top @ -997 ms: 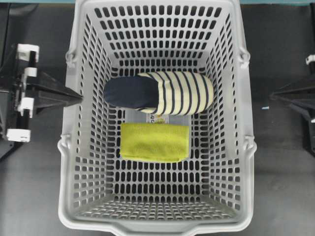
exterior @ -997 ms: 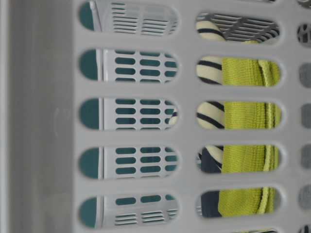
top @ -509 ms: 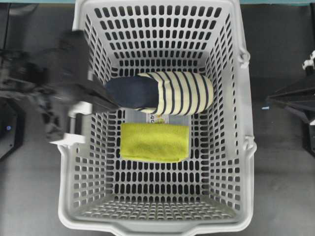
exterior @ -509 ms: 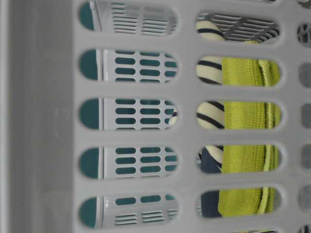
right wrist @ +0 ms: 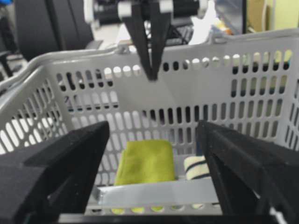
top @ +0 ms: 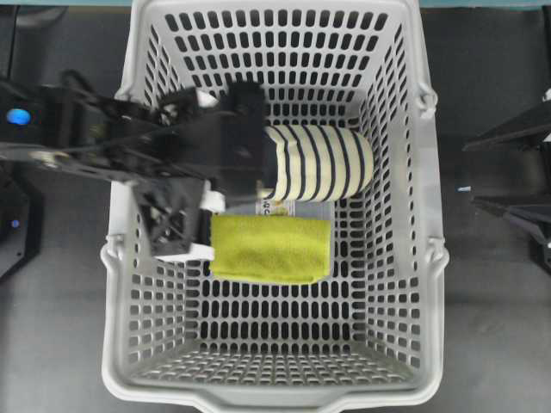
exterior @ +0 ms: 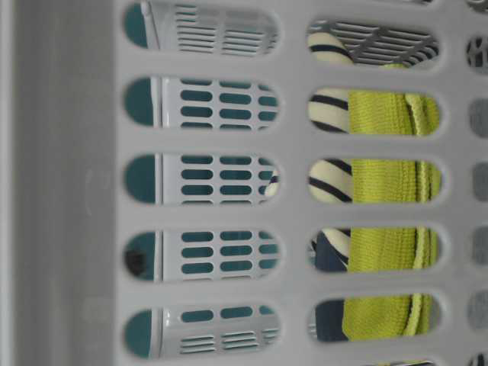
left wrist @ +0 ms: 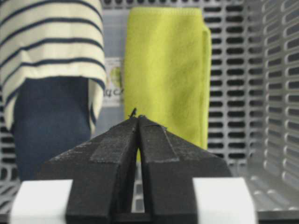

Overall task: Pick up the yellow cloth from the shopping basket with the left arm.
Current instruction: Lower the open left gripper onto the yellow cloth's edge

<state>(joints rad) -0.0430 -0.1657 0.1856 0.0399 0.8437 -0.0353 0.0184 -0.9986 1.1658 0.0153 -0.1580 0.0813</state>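
The yellow cloth (top: 271, 248) lies folded on the floor of the grey shopping basket (top: 258, 397), just in front of a striped slipper (top: 318, 163). My left arm, with its blue light (top: 17, 116), reaches over the basket's left wall. Its gripper (top: 248, 172) is shut and empty, pointing down above the slipper's navy end. In the left wrist view the shut tips (left wrist: 138, 116) sit over the near left edge of the cloth (left wrist: 166, 70). My right gripper (top: 472, 175) is open and empty outside the basket's right wall; through its jaws (right wrist: 153, 135) the cloth (right wrist: 147, 161) shows.
The cream slipper with navy stripes (left wrist: 51, 42) lies beside the cloth, nearly touching it. A white label (top: 275, 206) lies flat between them. The basket's pierced walls (left wrist: 275, 70) rise on all sides. The table-level view shows cloth (exterior: 385, 183) and slipper (exterior: 329, 107) through the wall holes.
My left arm has swung from outside the basket's left wall over the rim to above the slipper's navy end. My right gripper has opened. Cloth and slipper have not moved.
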